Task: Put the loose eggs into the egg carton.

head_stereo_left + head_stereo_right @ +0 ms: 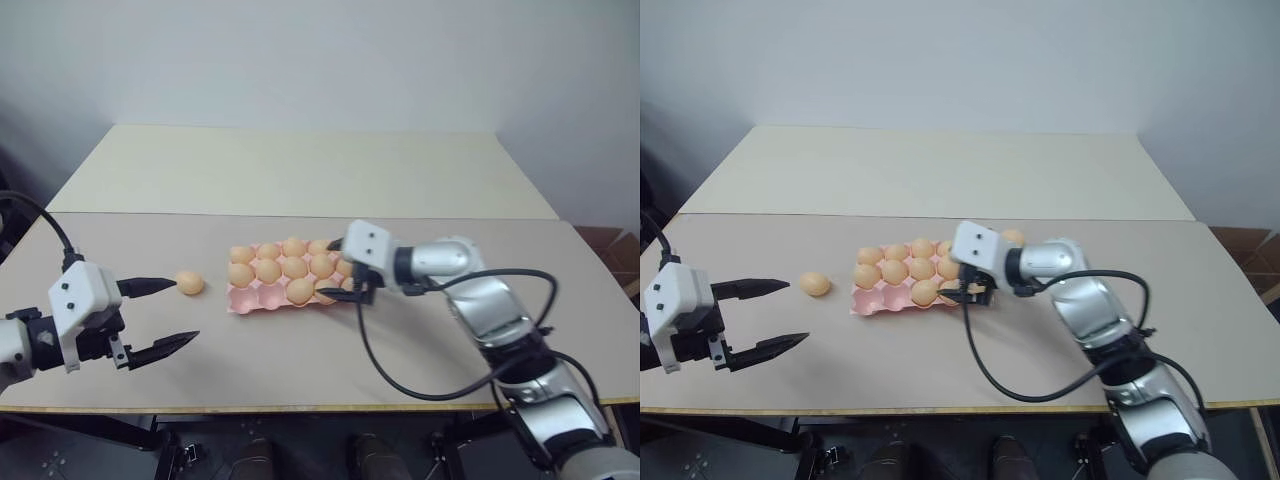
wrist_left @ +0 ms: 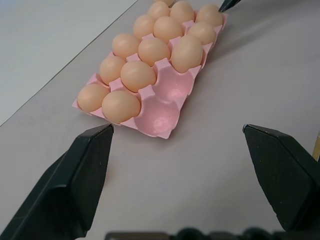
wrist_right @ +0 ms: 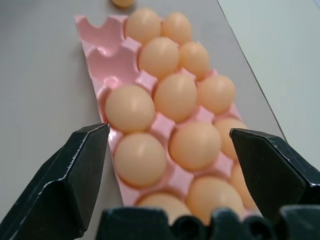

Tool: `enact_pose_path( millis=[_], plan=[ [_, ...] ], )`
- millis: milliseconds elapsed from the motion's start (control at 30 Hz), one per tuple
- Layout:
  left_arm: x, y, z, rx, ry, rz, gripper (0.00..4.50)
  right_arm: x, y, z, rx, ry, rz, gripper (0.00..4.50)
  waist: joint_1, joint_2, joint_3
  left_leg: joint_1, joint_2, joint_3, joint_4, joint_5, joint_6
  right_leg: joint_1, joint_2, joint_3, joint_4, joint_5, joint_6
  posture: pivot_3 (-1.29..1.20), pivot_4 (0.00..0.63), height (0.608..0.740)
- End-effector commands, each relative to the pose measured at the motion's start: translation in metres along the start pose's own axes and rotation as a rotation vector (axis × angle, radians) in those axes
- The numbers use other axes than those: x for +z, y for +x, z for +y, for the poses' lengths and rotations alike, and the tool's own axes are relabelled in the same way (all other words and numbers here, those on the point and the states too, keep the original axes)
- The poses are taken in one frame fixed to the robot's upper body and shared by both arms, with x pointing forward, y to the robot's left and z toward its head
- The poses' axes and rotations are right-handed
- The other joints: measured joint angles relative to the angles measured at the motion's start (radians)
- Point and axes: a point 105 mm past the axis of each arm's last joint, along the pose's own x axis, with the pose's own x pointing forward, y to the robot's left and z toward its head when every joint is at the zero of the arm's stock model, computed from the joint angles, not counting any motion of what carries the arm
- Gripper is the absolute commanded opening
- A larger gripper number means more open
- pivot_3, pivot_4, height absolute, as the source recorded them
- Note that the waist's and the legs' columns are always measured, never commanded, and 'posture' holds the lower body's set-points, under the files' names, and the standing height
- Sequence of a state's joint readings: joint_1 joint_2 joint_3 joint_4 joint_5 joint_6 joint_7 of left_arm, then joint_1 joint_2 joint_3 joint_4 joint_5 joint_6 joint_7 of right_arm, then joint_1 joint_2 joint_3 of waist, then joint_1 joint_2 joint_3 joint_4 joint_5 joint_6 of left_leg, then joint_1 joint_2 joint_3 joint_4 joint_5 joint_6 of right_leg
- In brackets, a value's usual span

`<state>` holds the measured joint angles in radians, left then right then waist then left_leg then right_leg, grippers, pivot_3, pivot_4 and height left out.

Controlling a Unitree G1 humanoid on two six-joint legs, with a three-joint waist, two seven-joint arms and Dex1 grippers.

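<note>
Two cups of the pink egg carton (image 1: 243, 298) are seen empty at its left end, and two loose eggs are left on the tabletop (image 1: 300, 350), one off each end of it. The left tool (image 1: 160, 317) is held wide near the left egg, probably for grasping. The right tool (image 1: 340, 272) is spread wide over the carton's right end, nothing held.

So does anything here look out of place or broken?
Only this: two loose eggs lie on the table, one off each end of the pink egg carton, which has two empty cups at its left end. The eggs in the carton look whole and seated, with nothing spilled or cracked.
</note>
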<state>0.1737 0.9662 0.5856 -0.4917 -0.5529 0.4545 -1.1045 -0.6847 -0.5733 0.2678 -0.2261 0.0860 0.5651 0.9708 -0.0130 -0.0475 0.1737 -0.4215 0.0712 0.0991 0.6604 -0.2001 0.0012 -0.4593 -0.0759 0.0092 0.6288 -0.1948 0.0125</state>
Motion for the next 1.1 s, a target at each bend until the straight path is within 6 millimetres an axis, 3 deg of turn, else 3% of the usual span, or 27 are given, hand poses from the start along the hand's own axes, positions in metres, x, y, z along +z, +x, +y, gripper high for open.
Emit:
enact_pose_path(
  millis=[33, 267, 400, 567, 800, 1100],
  plan=[
    [0.006, 0.002, 0.002, -0.004, 0.037, -0.024, 4.5, 0.005, -0.032, -0.012, -0.055, 0.018, -0.008, 4.45, 0.0, 0.0, 0.0, 0.0, 0.0, 0.0, 0.0, 0.0, 0.0, 0.0, 0.0, 0.0, 0.0, -0.001, 0.001, 0.0, 0.15, 0.74],
    [0.023, 0.009, 0.002, -0.087, 0.053, -0.125, 4.5, -0.016, -0.102, 0.006, -0.049, 0.086, 0.122, 4.45, 0.007, 0.0, 0.0, -0.001, -0.001, -0.001, 0.0, 0.0, 0.0, 0.0, 0.0, 0.0, -0.002, -0.002, 0.003, 0.0, 0.15, 0.74],
    [0.022, 0.011, 0.005, -0.098, 0.057, -0.12, 4.5, -0.022, -0.124, 0.012, -0.078, 0.116, 0.183, 4.45, -0.002, 0.0, 0.0, 0.001, 0.0, -0.001, 0.0, 0.0, 0.0, 0.001, 0.0, 0.001, -0.002, -0.002, 0.003, 0.0, 0.15, 0.74],
    [0.02, 0.014, 0.008, -0.107, 0.058, -0.116, 4.5, -0.028, -0.135, 0.018, -0.098, 0.135, 0.229, 4.45, 0.0, 0.0, 0.0, 0.002, 0.0, -0.001, 0.0, 0.0, 0.0, 0.001, 0.0, 0.001, -0.001, -0.002, 0.003, 0.0, 0.15, 0.74],
    [0.02, 0.018, 0.01, -0.113, 0.067, -0.103, 4.5, -0.029, -0.121, 0.006, -0.147, 0.114, 0.198, 4.45, -0.003, 0.0, 0.0, 0.001, -0.001, -0.001, 0.0, 0.0, 0.0, 0.001, 0.0, 0.001, -0.002, -0.002, 0.003, 0.0, 0.15, 0.74],
    [0.019, 0.019, 0.008, -0.1, 0.069, -0.099, 4.5, -0.032, -0.055, -0.065, -0.276, 0.083, 0.159, 4.45, -0.011, 0.0, 0.0, 0.0, -0.001, -0.001, 0.0, 0.0, 0.0, 0.0, 0.001, 0.002, -0.001, -0.001, 0.002, 0.0, 0.15, 0.74]
  ],
)
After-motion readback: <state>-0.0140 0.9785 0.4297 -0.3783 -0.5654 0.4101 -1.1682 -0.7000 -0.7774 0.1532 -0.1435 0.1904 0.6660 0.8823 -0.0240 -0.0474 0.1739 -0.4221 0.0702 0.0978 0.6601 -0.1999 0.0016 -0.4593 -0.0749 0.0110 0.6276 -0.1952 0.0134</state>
